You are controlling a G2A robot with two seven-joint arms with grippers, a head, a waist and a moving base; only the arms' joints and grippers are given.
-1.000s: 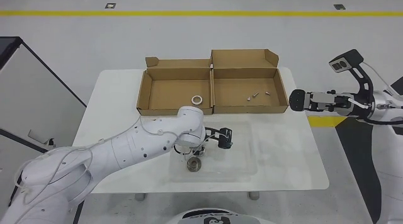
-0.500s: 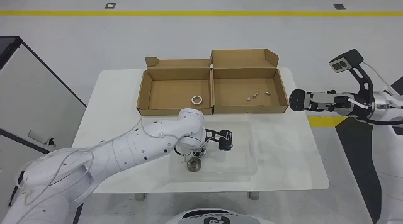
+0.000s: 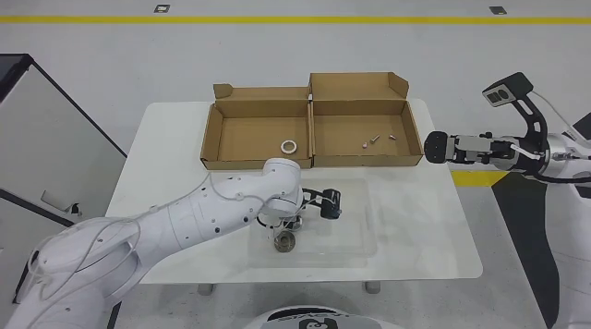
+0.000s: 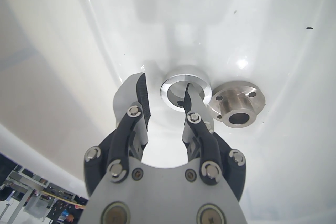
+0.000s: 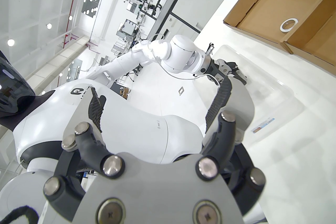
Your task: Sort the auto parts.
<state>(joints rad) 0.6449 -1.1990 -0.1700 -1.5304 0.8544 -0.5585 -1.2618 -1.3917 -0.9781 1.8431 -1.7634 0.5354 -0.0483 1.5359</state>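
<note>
No legible text; tray label (image 5: 262,125) unreadable.

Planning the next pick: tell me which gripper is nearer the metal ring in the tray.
Left. The left gripper straddles the metal ring's wall, one finger inside it; the right gripper hangs beside the cardboard boxes.

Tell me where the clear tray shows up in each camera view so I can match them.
Top view: the clear tray lies on the table, nearer the robot than the cardboard boxes.
Left wrist view: the clear tray, its glossy floor and wall, surrounds the metal ring and flanged hub.
Right wrist view: the clear tray lies on the white table near the boxes.
Shared landmark: the left gripper, fingers down in the tray.
</note>
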